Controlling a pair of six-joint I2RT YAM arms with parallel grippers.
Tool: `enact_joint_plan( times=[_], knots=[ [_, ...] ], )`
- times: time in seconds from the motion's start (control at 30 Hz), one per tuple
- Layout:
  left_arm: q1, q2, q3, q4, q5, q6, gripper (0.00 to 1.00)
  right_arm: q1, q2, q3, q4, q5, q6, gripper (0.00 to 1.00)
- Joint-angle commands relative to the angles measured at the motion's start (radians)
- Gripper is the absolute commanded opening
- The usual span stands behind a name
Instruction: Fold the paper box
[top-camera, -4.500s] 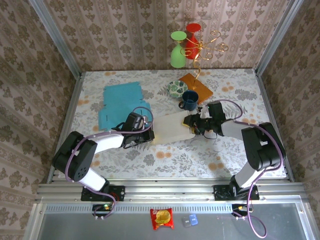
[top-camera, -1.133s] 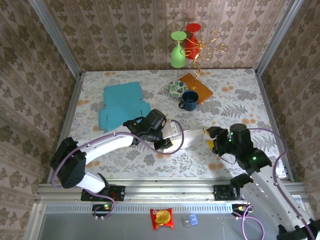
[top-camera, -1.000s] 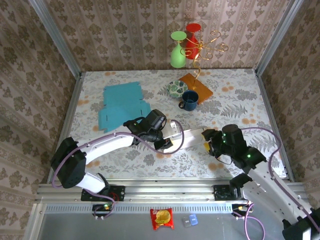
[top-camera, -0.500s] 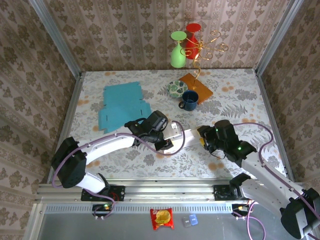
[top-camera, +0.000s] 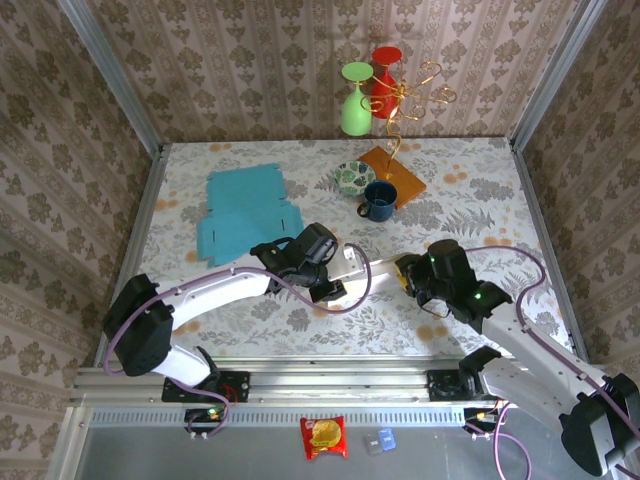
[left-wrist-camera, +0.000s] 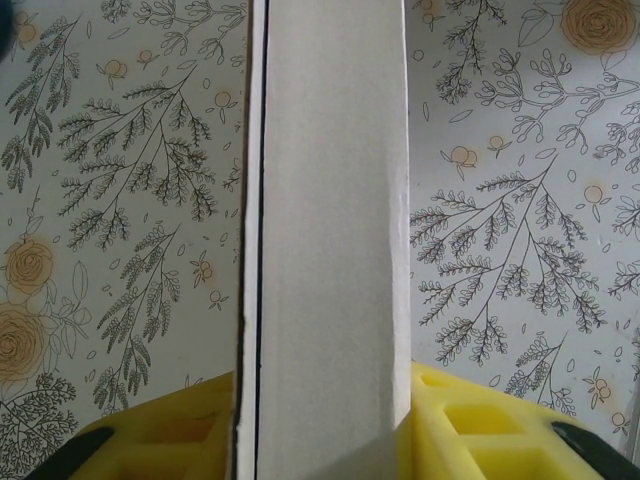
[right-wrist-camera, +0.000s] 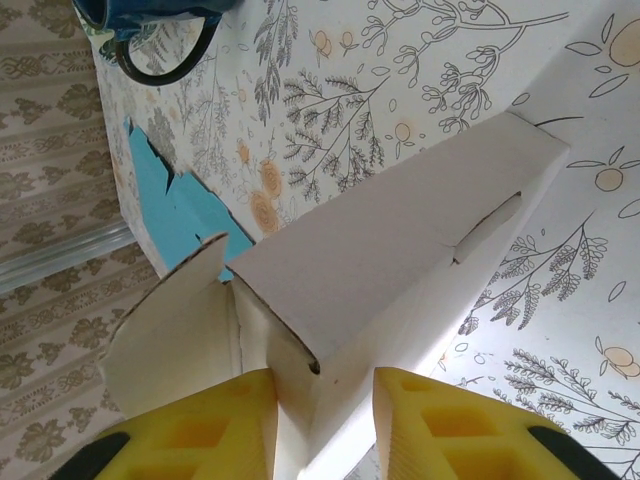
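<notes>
The white paper box (top-camera: 375, 270) hangs between my two grippers, just above the flowered table near its middle. My left gripper (top-camera: 335, 285) holds its left end. In the left wrist view the box (left-wrist-camera: 330, 200) runs straight up from the gripper (left-wrist-camera: 325, 405), with a yellow pad (left-wrist-camera: 470, 425) pressed against each side. My right gripper (top-camera: 408, 275) holds the right end. In the right wrist view its pads (right-wrist-camera: 215, 425) clamp the box's end corner (right-wrist-camera: 400, 240), where a loose flap (right-wrist-camera: 175, 320) stands open to the left.
A flat blue cardboard sheet (top-camera: 245, 205) lies at the back left. A blue mug (top-camera: 380, 198), a patterned dish (top-camera: 355, 177) and an orange-based wire stand (top-camera: 393, 172) with green and red glasses stand behind the box. Metal rails edge the table.
My right arm swung left to the box's right end and its jaws closed in on the corner. The left gripper kept its hold and moved up and to the right.
</notes>
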Motion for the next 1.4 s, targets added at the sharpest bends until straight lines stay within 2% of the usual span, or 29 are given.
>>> enact_joint_plan(
  times=[0.0, 0.13, 0.27, 0.47, 0.57, 0.67, 0.8, 1.0, 1.37],
  knots=[
    [-0.005, -0.012, -0.003, -0.017, -0.008, -0.017, 0.37, 0.011, 0.041, 0.003, -0.168, 0.020, -0.024, 0.28],
    [-0.005, -0.022, -0.011, -0.015, -0.005, -0.014, 0.34, 0.010, 0.040, 0.051, -0.222, 0.004, -0.108, 0.37],
    [-0.002, -0.035, -0.017, -0.024, 0.001, 0.000, 0.31, 0.005, -0.001, 0.151, -0.322, -0.010, -0.367, 0.47],
    [0.019, -0.063, -0.026, -0.052, 0.027, 0.026, 0.30, -0.038, -0.072, 0.299, -0.507, -0.009, -0.828, 0.46],
    [0.035, -0.075, -0.029, -0.078, 0.060, 0.048, 0.30, -0.089, -0.088, 0.332, -0.506, -0.039, -1.031, 0.44],
    [0.056, -0.089, -0.034, -0.111, 0.098, 0.075, 0.30, -0.156, -0.039, 0.376, -0.504, -0.113, -1.185, 0.40],
    [0.091, -0.114, -0.047, -0.136, 0.158, 0.098, 0.30, -0.185, 0.096, 0.444, -0.523, -0.227, -1.352, 0.43],
    [0.117, -0.127, -0.063, -0.163, 0.187, 0.113, 0.29, -0.181, 0.223, 0.501, -0.510, -0.271, -1.477, 0.54],
    [0.130, -0.142, -0.085, -0.154, 0.213, 0.115, 0.28, -0.164, 0.368, 0.523, -0.486, -0.342, -1.550, 0.56]
  ],
)
